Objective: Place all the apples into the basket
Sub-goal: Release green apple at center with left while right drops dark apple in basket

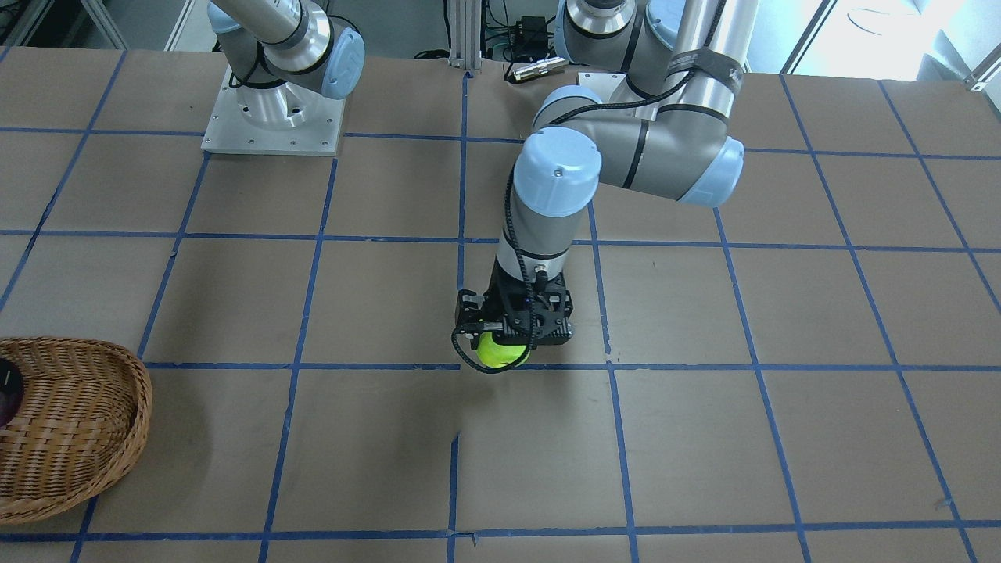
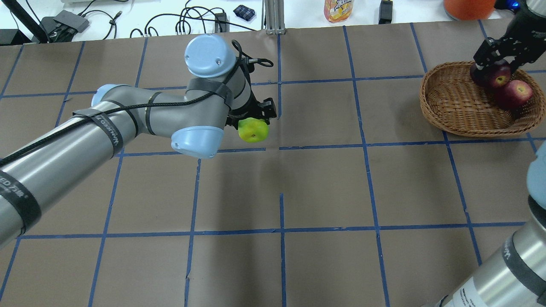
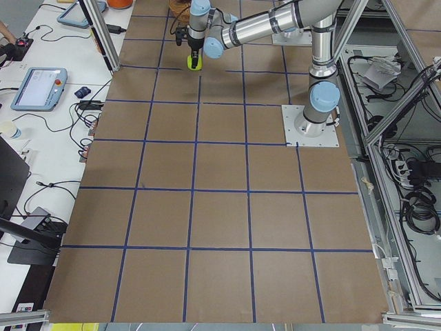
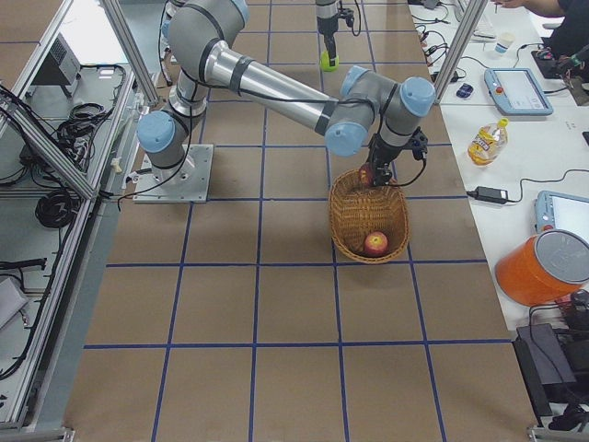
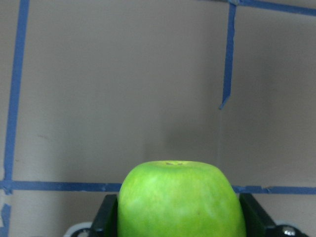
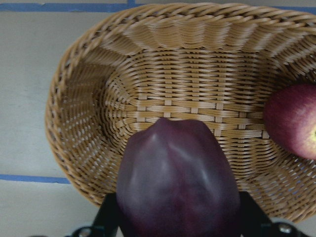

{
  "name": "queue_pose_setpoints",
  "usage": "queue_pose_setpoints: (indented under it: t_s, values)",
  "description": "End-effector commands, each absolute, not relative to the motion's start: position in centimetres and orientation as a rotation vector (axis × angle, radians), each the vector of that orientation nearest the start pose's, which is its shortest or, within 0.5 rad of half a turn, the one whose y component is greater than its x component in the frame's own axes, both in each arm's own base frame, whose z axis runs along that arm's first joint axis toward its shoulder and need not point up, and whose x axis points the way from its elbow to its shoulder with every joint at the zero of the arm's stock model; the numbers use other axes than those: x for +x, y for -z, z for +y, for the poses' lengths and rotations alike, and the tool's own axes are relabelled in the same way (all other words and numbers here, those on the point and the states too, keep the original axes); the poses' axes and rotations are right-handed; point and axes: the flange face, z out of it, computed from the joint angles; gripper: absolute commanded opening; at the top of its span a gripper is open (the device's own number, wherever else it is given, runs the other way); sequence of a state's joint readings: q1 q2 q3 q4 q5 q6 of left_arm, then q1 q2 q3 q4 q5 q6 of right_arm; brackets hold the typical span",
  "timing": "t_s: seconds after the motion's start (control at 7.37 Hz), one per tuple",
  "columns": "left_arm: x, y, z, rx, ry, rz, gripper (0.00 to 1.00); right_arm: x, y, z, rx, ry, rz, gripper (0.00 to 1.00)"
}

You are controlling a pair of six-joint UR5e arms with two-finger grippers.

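Over basket (image 2: 450, 108) | right pincer (image 2: 495, 71) grips maroon apple (image 2: 490, 79) | strap lettering (image 2: 108, 128) (illegible)

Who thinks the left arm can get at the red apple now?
Probably not: the left gripper holds the green apple, and the right gripper crowds the distant basket holding the red apple.

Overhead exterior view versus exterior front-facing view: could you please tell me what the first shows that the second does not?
Only the overhead view clearly shows the right gripper shut on the maroon apple over the basket, with the red apple lying inside. Only the front-facing view shows the right arm's base plate. Both show the left gripper holding the green apple, and at least part of the basket.
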State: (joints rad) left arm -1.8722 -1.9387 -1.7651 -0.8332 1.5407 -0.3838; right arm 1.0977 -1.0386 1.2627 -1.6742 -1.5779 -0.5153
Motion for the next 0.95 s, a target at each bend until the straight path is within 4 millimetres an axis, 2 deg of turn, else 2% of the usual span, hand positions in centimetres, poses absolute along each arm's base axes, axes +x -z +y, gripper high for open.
queue_pose_setpoints:
  t_s: [0.0,0.14,0.27,0.41,0.54,0.68,0.81]
  values:
    - [-33.5,-24.3,-52.2,-0.128,0.251,3.156,0.2,-23.5,-28.4,-67.4,-0.079,-0.162,3.087,0.0]
    - [-34.0,-22.5,-52.5,-0.133,0.243,3.157,0.25,-23.7,-27.6,-67.8,-0.065,-0.15,3.09,0.0]
    - [-34.3,-21.8,-53.4,-0.141,0.305,3.17,0.49,-23.8,-26.7,-68.1,-0.064,-0.141,3.09,0.0]
    - [-35.0,-20.9,-53.1,-0.153,0.288,3.168,0.96,-23.8,-25.6,-68.3,-0.059,-0.158,3.073,0.0]
    - [-36.1,-20.1,-52.0,-0.166,0.265,3.161,1.0,-23.9,-24.8,-68.3,-0.042,-0.179,3.065,0.19]
    - [-36.2,-20.9,-51.9,-0.146,0.31,3.127,1.0,-23.8,-24.4,-68.4,-0.056,-0.187,3.064,0.91]
    - [-35.7,-24.2,-52.5,-0.16,0.39,3.135,1.0,-24.1,-24.7,-68.5,-0.041,-0.186,3.075,1.0]
